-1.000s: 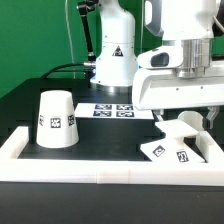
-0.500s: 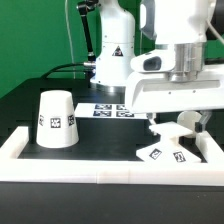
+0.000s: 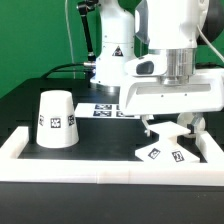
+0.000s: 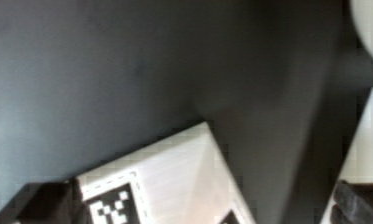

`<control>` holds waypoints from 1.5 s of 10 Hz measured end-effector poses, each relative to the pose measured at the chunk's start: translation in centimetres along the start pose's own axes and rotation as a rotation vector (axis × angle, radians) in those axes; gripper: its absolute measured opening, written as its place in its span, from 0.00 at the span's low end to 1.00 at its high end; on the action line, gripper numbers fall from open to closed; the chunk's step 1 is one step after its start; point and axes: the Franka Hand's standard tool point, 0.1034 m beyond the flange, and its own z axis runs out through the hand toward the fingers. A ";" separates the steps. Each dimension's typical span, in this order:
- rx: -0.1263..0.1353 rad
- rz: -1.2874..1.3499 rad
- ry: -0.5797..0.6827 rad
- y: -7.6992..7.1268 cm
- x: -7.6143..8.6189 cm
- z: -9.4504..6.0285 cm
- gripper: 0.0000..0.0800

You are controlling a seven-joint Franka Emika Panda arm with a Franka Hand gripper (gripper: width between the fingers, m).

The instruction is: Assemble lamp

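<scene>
The lamp's tapered shade [image 3: 57, 120] stands mouth down on the black table at the exterior view's left. The flat square base [image 3: 168, 153] with tags lies at the right, near the front wall. My gripper [image 3: 171, 129] hangs just above the base, jaws spread wide and empty. In the wrist view the base's white corner with a tag [image 4: 165, 180] lies between the gripper's [image 4: 197, 212] dark fingers, which show at the picture's edges. The bulb is partly hidden behind my hand.
A low white wall [image 3: 100, 171] borders the table's front and sides. The marker board [image 3: 103, 108] lies at the back, in front of the robot's white pedestal [image 3: 113, 55]. Green backdrop behind.
My gripper has moved toward the exterior view's left and come lower over the base. The shade has not moved; the base has shifted a little to the left.
</scene>
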 end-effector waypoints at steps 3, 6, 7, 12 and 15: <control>0.006 -0.008 0.001 -0.8 -0.1 -2.7 0.87; 0.010 -0.034 0.022 -2.9 -1.8 -3.2 0.87; 0.010 -0.034 0.022 -2.8 -1.8 -3.2 0.87; 0.010 0.100 -0.012 -4.7 -3.9 -2.8 0.87; 0.007 0.089 -0.047 -5.1 -4.9 -2.5 0.87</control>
